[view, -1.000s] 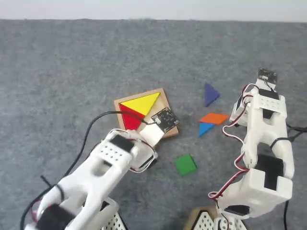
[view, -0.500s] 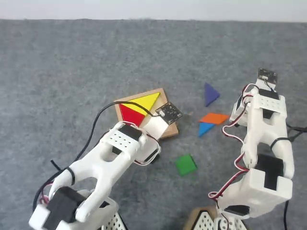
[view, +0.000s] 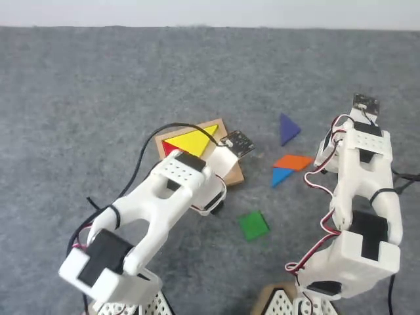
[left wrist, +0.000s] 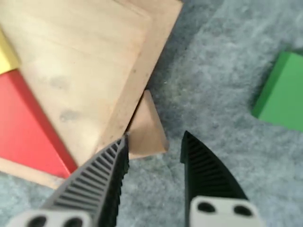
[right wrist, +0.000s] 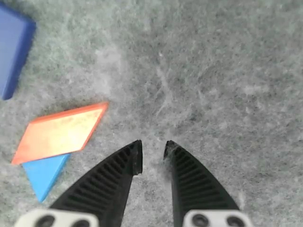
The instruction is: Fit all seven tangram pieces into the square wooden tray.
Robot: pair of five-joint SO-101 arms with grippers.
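Left gripper [left wrist: 155, 138], jaws spread, straddles a tan triangle [left wrist: 147, 130] beside the wooden tray [left wrist: 158, 42]; right gripper [right wrist: 152, 143] hovers narrowly parted, empty, near the orange piece [right wrist: 59, 132].

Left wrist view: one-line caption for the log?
Open left claw over a wooden triangle beside the tray; green square nearby.

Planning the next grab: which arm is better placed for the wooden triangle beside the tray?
Left. The left gripper, open, hangs right at the wooden triangle by the tray; the right gripper sits off by the orange piece.
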